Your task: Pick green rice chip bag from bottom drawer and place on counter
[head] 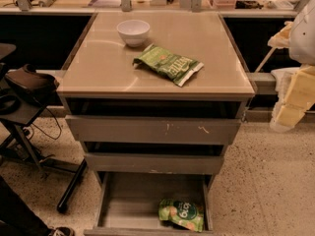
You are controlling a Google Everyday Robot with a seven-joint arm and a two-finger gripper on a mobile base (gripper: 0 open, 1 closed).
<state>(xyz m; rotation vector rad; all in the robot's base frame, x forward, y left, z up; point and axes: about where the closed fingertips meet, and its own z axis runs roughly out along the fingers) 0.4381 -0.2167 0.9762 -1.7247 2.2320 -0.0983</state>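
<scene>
One small green rice chip bag (181,214) lies nearest us, at the bottom of the frame. It rests flat on the plain grey floor of the bottom drawer (128,200), which stands pulled out, and it sits in that drawer's lower right corner, close to the right side wall. We read a dark round logo with white letters on it.

Above it we see two more grey drawers, the middle drawer (152,163) and the top drawer (147,130), each pulled out a little, with scratches on the top one's front panel. Speckled flooring (266,181) spreads to either side.

At the right edge, beside the cabinet and apart from it, hangs the tool (291,102), pale yellow and white, well clear of the bag. It is open.

Higher in the frame lies the glossy beige counter (98,68). On it we find a longer green bag (167,64) with a white end, lying right of centre, and behind it a white bowl (133,32), standing upright near the bag but not touching it.
</scene>
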